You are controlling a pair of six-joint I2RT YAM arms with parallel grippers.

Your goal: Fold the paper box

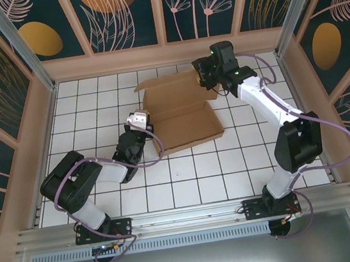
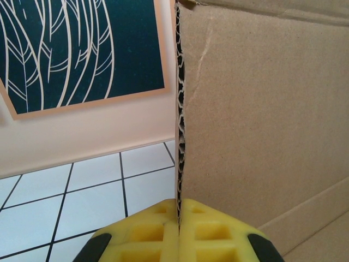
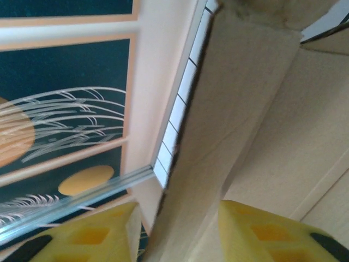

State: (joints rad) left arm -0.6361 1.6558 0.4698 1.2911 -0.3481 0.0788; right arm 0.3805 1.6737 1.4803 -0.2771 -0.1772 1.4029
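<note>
The paper box (image 1: 182,114) is brown corrugated cardboard lying partly formed on the white tiles, its lid panel raised at the back. My left gripper (image 1: 140,124) is at the box's left end, shut on the edge of a standing side wall (image 2: 262,109). In the left wrist view the yellow pads (image 2: 179,210) pinch the fluted edge. My right gripper (image 1: 201,76) is at the lid's far right corner. In the right wrist view, which is blurred, its jaws (image 3: 177,229) stand apart astride a cardboard flap (image 3: 218,136), with a slim gap beside the left finger (image 3: 92,234).
Pale wooden walls with dark leaf-pattern panels (image 1: 121,12) enclose the tiled floor (image 1: 188,181). The back wall stands close behind the right gripper. An aluminium rail (image 1: 186,217) runs along the near edge by the arm bases.
</note>
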